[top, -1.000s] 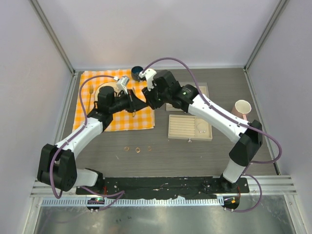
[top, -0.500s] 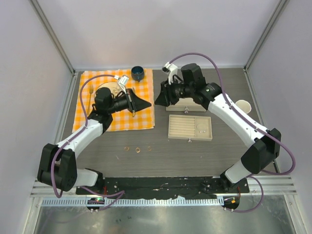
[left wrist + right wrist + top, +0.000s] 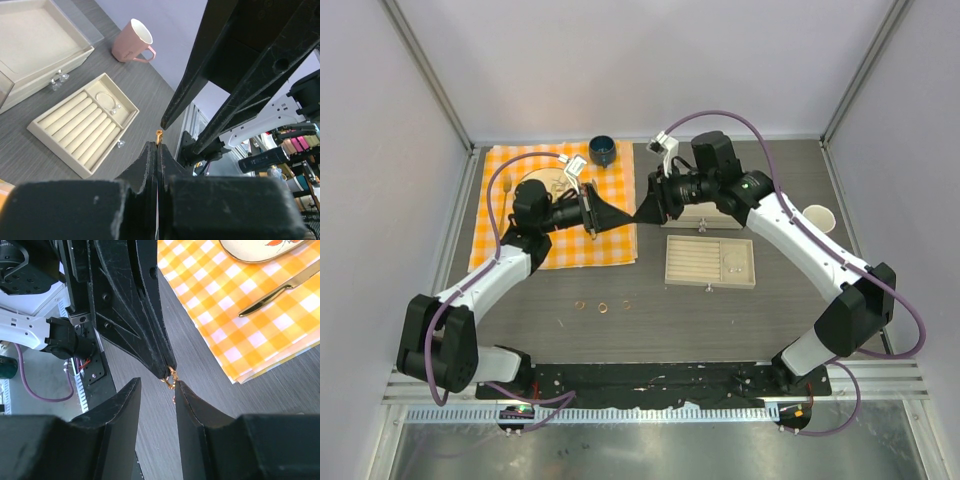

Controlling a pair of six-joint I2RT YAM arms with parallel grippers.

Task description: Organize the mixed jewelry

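Note:
My left gripper [image 3: 625, 214] [image 3: 156, 145] is shut on a tiny gold piece of jewelry [image 3: 159, 136] [image 3: 171, 378] that sticks out past its tips, held in the air beside the checked cloth's right edge. My right gripper [image 3: 642, 214] [image 3: 157, 382] faces it tip to tip, open. Its jaws stand either side of the left gripper's point, and one fingertip is right at the gold piece. Three small gold rings [image 3: 603, 307] lie in a row on the table nearer the arm bases. A thin silver hoop [image 3: 734, 265] [image 3: 106, 100] rests in the beige ring tray [image 3: 695, 262] [image 3: 75, 125].
An orange checked cloth [image 3: 520, 250] [image 3: 225, 300] carries a plate [image 3: 545, 185], a fork [image 3: 507, 185] and a knife [image 3: 280, 292]. A blue cup [image 3: 602, 150] stands on its back right corner. A beige drawer box [image 3: 30, 35] sits behind the ring tray, and a pink cup [image 3: 817, 221] [image 3: 131, 40] stands far right.
The right arm drew back to the right from over the left gripper, then brought its open jaws up to the left gripper's tip. The left gripper stayed shut, shifting only slightly.

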